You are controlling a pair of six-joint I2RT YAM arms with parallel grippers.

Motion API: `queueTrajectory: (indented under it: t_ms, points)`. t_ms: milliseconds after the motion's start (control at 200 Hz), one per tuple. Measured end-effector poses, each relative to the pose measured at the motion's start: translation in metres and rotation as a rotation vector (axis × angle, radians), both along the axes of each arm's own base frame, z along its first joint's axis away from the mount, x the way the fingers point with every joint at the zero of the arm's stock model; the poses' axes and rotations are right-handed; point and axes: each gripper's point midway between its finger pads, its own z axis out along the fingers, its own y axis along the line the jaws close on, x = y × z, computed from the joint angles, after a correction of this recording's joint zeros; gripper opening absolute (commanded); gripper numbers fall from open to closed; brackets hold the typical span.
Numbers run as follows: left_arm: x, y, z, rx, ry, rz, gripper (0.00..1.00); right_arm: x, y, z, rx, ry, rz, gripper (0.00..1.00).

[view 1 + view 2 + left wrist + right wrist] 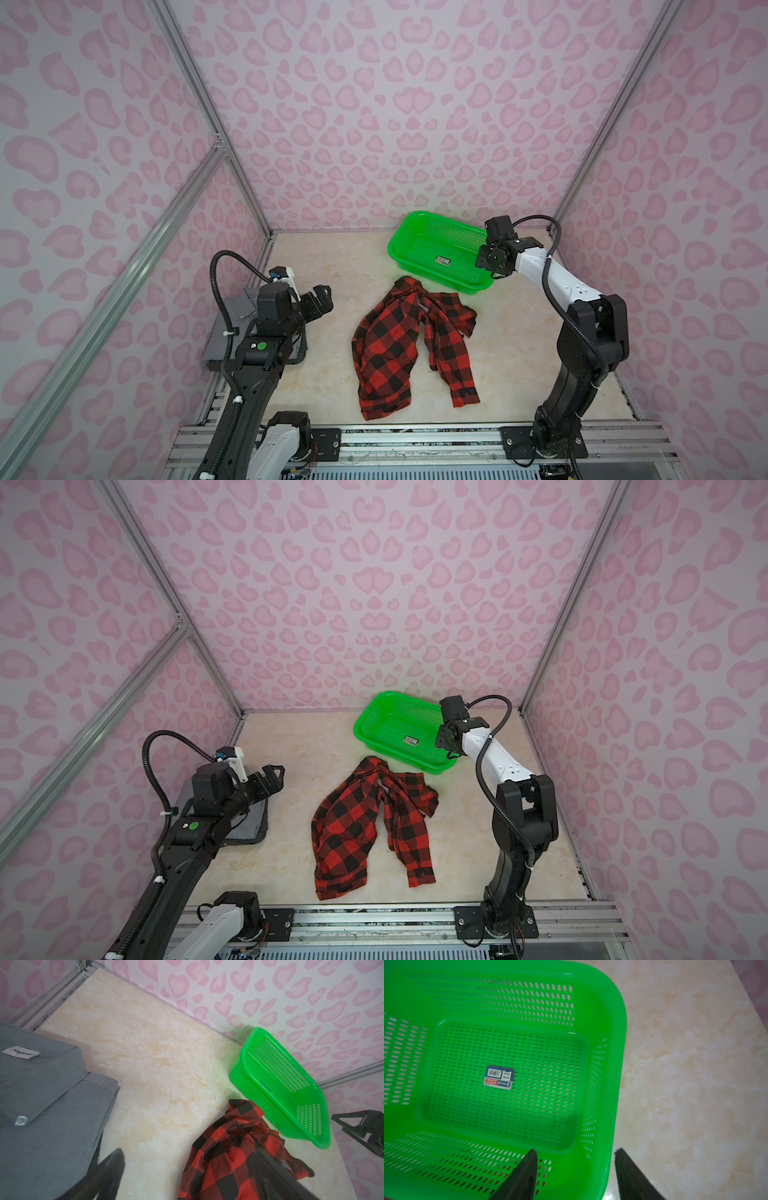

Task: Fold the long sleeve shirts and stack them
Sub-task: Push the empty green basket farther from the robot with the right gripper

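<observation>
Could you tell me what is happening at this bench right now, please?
Two robot arms are working through shirts to fold and stack. The grey shirt lies folded on the left side, with the left gripper open beside it. The red-and-black checked shirt lies crumpled in the middle, untouched. The right gripper hangs open over a corner of the empty green basket, holding nothing.

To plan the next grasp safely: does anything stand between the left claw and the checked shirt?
Nothing visible does. The open left claw faces the red-and-black checked shirt across a bare stretch of table. The grey shirt lies under that arm, and the green basket sits beyond the checked shirt, out of the path.
</observation>
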Motion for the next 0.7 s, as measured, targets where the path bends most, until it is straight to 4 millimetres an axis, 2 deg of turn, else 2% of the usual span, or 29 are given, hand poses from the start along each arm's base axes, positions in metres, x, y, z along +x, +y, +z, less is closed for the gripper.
queueTrajectory:
  t_ms: [195, 360, 550, 700]
  points:
    - [0.000, -0.003, -0.005, -0.007, 0.023, -0.014, 0.97, 0.005, -0.027, -0.025, -0.025, 0.064, -0.066, 0.58]
    - [0.000, -0.004, -0.007, -0.009, 0.030, -0.023, 0.97, 0.005, -0.029, -0.046, -0.012, 0.113, -0.068, 0.54]
    - [0.000, -0.005, -0.007, -0.009, 0.030, -0.028, 0.97, 0.003, -0.038, -0.057, 0.041, 0.125, -0.114, 0.43]
    - [0.000, -0.006, -0.008, -0.012, 0.034, -0.033, 0.97, -0.013, -0.052, -0.057, 0.068, 0.110, -0.171, 0.23]
